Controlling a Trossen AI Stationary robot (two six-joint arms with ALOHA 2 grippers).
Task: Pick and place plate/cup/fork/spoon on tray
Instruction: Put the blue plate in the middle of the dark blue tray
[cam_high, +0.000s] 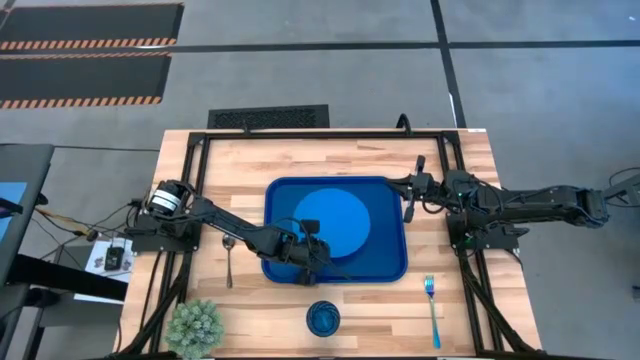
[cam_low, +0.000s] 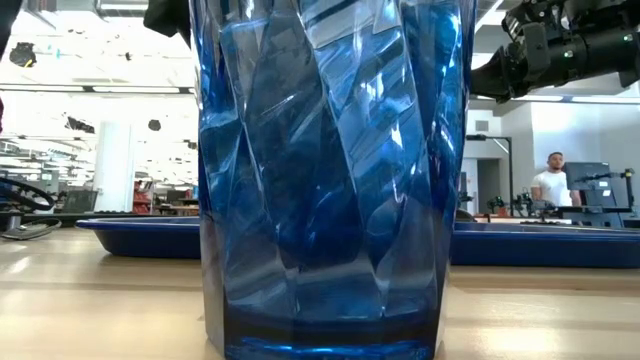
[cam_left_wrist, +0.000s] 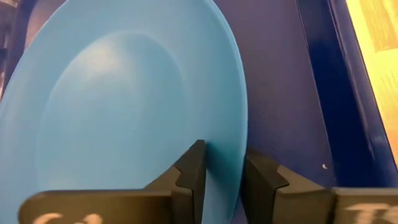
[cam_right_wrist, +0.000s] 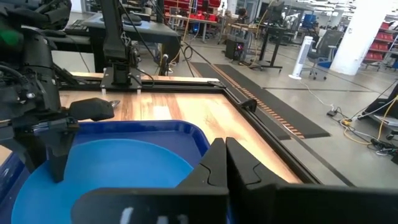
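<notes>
Near edge of the surface (cam_high: 250, 160) first: cup (cam_high: 323, 319) stands at 6 o'clock, off the tray and just outside its near rim, with a small potted plant (cam_high: 194, 326) at 7 o'clock. Fork (cam_high: 432, 311) lies at 5 o'clock, long axis running near-to-far, tines pointing away from the near edge, well apart from the tray. Spoon (cam_high: 229, 260) lies at 8–9 o'clock, just left of the tray, also near-to-far, partly under the left arm. Tray (cam_high: 395, 268) sits mid-surface with the plate (cam_high: 335, 222) already inside it, toward its far-left half. Left pincer (cam_high: 306, 252) is over the tray's near rim with the plate at 12–1 o'clock from it; in the left wrist view its fingers (cam_left_wrist: 193, 177) straddle the plate's near edge with a narrow gap on each side, so spread around the rim, not clearly pinching. Judgement: the pincer is about to close on the plate's rim. Right pincer (cam_high: 409, 196) hovers at the tray's far-right corner, 1–2 o'clock side, fingers pressed together and holding nothing in the right wrist view. Key relation for the coming pick: the cup lies directly near-side of the left pincer, at its 6 o'clock and near, so the left arm is closer; the fork is nearer the right arm, at 5–6 o'clock from the right pincer.
</notes>
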